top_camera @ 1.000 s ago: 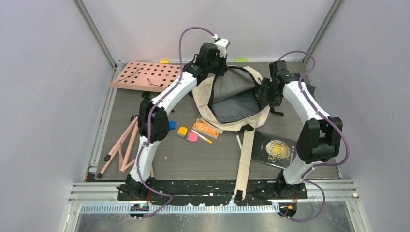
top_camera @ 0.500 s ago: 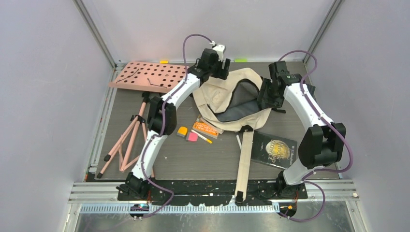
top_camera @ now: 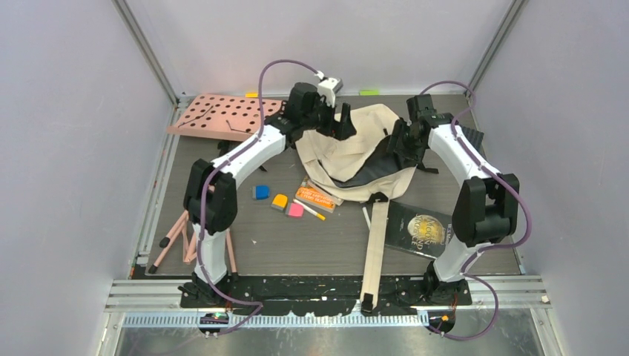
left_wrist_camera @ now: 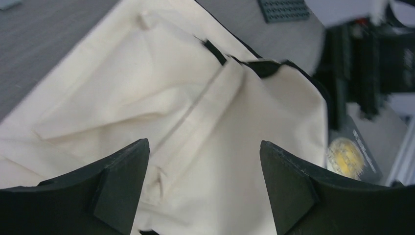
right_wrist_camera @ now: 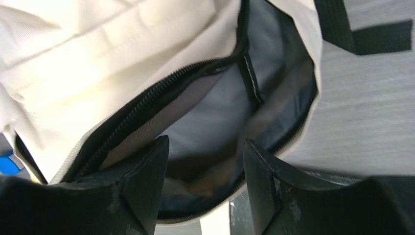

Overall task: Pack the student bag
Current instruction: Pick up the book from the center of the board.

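The student bag (top_camera: 354, 152) lies at the back middle of the table, cream with a grey lining (right_wrist_camera: 230, 105). Its top panel has flopped over the mouth, leaving a dark slit on the right side. My left gripper (top_camera: 345, 122) hovers over the bag's back left, open; in the left wrist view only cream fabric (left_wrist_camera: 195, 112) shows between its fingers (left_wrist_camera: 122, 181). My right gripper (top_camera: 397, 144) is at the bag's right rim, open, and its fingers (right_wrist_camera: 147, 181) straddle the zipper edge (right_wrist_camera: 161, 88) of the mouth without pinching it.
A dark book (top_camera: 419, 228) lies right of the bag's cream strap (top_camera: 377, 245). An orange book (top_camera: 317, 196), a pen (top_camera: 310, 211) and blue (top_camera: 260, 192), orange (top_camera: 280, 201) and pink (top_camera: 295, 210) erasers sit in front. The pink perforated board (top_camera: 222, 115) and a pink tripod (top_camera: 185, 230) are at the left.
My left gripper went from shut to open and let go of the bag's top edge, then moved toward the front. The panel dropped over the wide-open mouth. The right gripper stayed at the rim.
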`<state>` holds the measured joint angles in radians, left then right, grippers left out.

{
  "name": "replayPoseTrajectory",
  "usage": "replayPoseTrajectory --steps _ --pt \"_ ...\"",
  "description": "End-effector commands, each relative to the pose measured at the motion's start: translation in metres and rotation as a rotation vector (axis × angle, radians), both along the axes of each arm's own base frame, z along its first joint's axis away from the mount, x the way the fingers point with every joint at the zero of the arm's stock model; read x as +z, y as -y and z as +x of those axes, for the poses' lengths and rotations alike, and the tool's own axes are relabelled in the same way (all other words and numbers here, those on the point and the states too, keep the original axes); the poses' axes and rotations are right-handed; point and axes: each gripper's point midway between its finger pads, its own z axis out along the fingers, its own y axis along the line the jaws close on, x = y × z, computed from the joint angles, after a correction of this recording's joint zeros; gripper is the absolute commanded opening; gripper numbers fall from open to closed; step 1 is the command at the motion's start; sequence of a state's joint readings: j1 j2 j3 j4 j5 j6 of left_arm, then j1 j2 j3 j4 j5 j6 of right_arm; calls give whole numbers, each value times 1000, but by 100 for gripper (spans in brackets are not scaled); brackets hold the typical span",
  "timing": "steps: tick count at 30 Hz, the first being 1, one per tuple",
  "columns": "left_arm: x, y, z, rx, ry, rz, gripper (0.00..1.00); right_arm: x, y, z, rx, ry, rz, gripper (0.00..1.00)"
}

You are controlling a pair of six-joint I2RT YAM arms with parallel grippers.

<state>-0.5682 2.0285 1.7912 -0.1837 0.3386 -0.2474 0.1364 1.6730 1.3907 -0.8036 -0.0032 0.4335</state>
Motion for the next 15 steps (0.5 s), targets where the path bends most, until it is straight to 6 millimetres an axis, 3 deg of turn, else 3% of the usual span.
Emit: replayPoseTrajectory --steps 1,5,8,15 --pt "15 16 -57 -162 -12 -74 87 27 -24 44 27 130 79 63" --pt "-3 7 -82 -181 -41 -51 92 28 -30 54 51 138 77 63" --pt "-4 1 -93 -172 -20 -39 96 26 -32 57 59 138 72 63" --pt "-40 -1 -96 -169 -33 43 100 25 -37 60 73 141 66 63"
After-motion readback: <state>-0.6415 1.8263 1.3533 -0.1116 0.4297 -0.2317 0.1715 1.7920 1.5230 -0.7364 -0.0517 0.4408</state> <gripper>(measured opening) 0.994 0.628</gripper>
